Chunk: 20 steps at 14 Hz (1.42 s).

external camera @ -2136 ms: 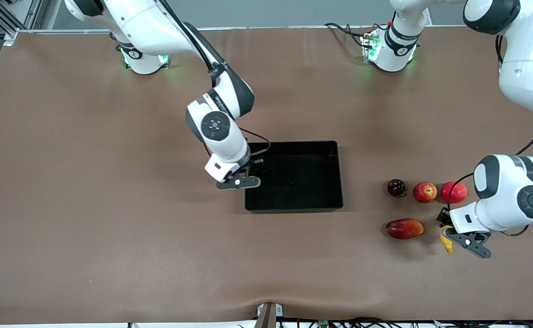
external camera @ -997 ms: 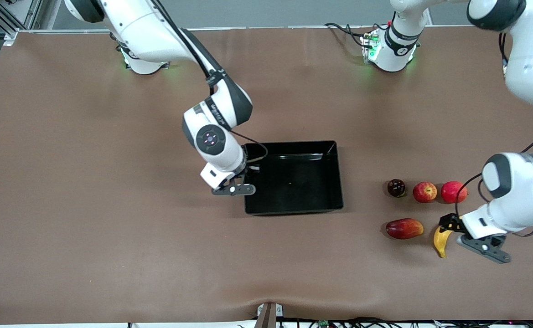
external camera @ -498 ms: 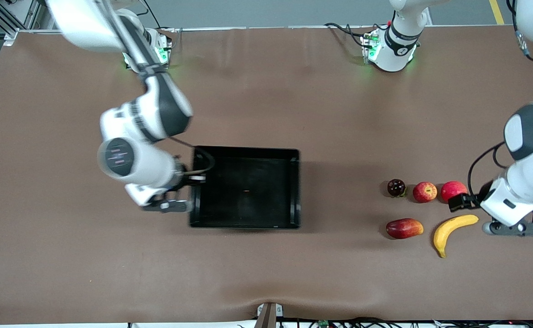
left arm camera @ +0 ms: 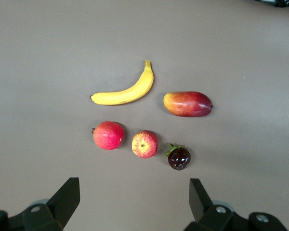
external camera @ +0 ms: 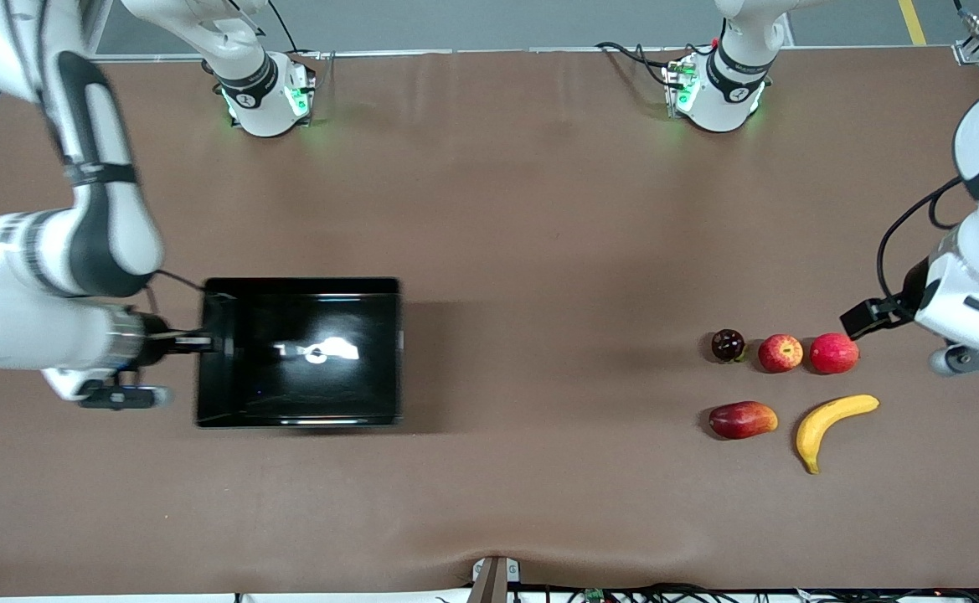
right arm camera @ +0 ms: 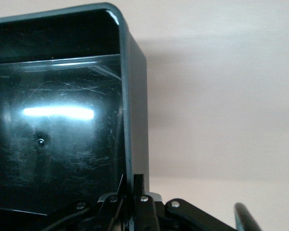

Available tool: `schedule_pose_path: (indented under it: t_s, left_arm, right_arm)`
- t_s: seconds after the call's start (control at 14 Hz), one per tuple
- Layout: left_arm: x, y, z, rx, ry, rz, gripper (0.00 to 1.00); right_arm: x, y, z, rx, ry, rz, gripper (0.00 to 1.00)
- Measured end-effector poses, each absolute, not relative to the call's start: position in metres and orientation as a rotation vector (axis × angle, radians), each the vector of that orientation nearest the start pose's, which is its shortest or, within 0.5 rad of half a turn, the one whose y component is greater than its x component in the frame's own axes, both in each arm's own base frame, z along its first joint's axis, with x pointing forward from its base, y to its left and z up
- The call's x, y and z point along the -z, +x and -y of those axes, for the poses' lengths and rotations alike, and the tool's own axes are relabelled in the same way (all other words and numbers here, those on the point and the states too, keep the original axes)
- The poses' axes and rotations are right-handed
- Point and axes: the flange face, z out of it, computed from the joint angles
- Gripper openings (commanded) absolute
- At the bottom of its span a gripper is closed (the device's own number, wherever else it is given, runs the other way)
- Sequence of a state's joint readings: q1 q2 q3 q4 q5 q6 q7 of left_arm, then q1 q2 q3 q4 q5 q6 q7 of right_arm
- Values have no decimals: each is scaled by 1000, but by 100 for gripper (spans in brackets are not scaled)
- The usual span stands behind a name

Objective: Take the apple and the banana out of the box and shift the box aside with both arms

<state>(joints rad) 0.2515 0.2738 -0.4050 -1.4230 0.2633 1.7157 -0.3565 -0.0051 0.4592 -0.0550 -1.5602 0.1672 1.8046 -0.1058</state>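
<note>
Black box (external camera: pixel 299 352), yellow banana (external camera: pixel 832 419)

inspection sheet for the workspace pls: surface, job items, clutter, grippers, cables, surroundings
Surface: brown table, slight bulge at the edge nearest the front camera.
Job's things: black tray, nothing in it, toward the right arm's end. Banana, mango, two apples and a dark fruit lie apart on the table toward the left arm's end.
Clutter: nothing seen.
Grippers: right gripper shut on the tray's wall. Left gripper open, empty, over the table beside the fruits.
Cables: black cable at the left arm's base.
Surroundings: grey floor, metal framing.
</note>
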Motion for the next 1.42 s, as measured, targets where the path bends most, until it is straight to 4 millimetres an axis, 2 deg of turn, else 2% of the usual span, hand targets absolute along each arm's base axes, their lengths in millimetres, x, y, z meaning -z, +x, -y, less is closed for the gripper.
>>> schedule_pose_path:
  t_s: [0.07,0.21,0.43,0.64,0.85,0.93,1.0,1.07,1.28,1.42]
  left_arm:
    - [-564,639,42,132,-2983,280,100]
    - [-577,629,43,123,-2970,284,100]
    - [-605,613,46,148,-2970,300,100]
    - [-629,589,57,153,-3008,316,100]
    - [-637,563,66,133,-3033,285,100]
    - [-638,554,67,126,-3031,259,100]
    - [-639,546,66,123,-3030,233,100]
    - [-641,540,65,122,-3030,201,100]
    - [-640,535,58,107,-3049,138,100]
    - [-637,536,47,90,-3074,114,100]
  right_arm:
    - [-360,655,56,-302,-2984,-3,0]
    - [-344,641,110,-311,-2982,-5,0]
    - [-313,619,167,-275,-2973,29,0]
    - [-284,596,205,-226,-2981,22,0]
    - [-257,575,223,-204,-2988,-11,0]
    - [-248,568,225,-210,-2985,-19,9]
    - [-243,564,226,-212,-2985,-22,79]
    - [-241,561,227,-214,-2984,-27,100]
    - [-250,567,224,-211,-2978,-13,100]
    - [-284,589,213,-228,-2954,43,100]
